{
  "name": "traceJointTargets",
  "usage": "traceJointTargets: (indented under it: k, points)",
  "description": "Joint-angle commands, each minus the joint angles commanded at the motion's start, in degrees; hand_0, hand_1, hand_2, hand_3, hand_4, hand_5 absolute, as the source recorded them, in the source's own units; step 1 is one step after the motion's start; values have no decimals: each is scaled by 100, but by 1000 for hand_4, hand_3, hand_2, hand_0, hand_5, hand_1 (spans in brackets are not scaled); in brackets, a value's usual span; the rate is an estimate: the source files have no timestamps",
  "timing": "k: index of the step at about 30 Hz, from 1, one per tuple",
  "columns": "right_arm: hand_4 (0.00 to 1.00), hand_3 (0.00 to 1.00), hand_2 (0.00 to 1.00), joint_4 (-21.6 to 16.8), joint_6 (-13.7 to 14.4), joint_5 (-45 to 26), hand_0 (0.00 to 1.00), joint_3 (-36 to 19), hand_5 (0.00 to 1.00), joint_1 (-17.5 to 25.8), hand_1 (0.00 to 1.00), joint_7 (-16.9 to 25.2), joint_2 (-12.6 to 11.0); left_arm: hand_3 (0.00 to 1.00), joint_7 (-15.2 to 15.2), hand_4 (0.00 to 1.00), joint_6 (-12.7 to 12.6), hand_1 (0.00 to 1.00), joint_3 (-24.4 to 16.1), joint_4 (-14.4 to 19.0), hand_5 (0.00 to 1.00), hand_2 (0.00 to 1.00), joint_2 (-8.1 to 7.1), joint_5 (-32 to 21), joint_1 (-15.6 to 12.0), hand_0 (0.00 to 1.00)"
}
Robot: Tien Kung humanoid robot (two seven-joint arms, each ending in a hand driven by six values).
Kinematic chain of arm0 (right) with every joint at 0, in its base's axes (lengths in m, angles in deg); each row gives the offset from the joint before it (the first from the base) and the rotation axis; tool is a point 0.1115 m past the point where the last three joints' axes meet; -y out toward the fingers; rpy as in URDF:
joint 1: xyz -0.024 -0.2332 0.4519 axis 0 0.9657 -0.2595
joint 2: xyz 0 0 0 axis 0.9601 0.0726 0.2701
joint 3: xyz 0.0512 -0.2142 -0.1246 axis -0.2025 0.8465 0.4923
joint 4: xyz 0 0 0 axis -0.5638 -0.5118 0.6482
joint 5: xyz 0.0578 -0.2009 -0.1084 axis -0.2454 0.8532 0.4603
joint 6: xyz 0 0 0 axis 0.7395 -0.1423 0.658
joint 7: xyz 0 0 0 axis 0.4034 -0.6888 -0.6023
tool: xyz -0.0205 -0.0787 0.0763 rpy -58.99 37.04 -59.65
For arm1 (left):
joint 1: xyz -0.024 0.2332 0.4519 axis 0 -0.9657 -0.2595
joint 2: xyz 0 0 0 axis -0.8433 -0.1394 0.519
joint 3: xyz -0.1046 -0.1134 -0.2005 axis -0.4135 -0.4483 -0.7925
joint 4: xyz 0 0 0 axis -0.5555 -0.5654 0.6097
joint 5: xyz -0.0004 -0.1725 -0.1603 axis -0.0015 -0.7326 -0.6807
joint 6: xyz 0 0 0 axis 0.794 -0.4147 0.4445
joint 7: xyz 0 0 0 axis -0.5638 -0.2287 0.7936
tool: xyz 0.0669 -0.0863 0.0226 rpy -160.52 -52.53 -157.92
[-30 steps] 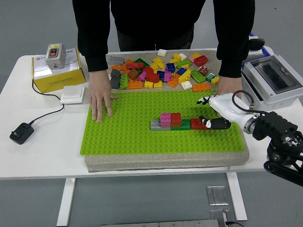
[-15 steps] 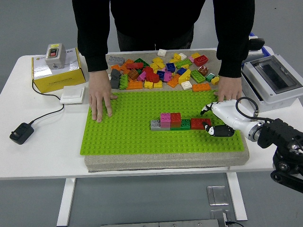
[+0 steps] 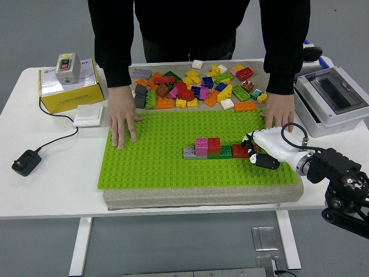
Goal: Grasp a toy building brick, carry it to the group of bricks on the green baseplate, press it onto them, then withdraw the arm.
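Green baseplate (image 3: 161, 161): holds the brick row (image 3: 216, 151).
Red brick (image 3: 240, 151): row's right end, touching the fingers (image 3: 262, 160).
Right hand (image 3: 266, 148): fingers curled, grasp unclear.
Writing: none legible.
Person's hands (image 3: 122, 120): flat on the surface.

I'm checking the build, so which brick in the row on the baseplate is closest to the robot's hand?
The red brick at the row's right end, beside the right hand; the others sit farther left.
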Motion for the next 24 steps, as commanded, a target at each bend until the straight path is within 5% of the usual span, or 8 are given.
traceJointTargets:
  k: [24]
  points:
    - [2, 660, 697, 326, 30, -1, 124, 258, 470, -119, 176, 45, 248, 623, -29, 67, -10, 643, 39, 0, 650, 469, -6, -29, 18, 669]
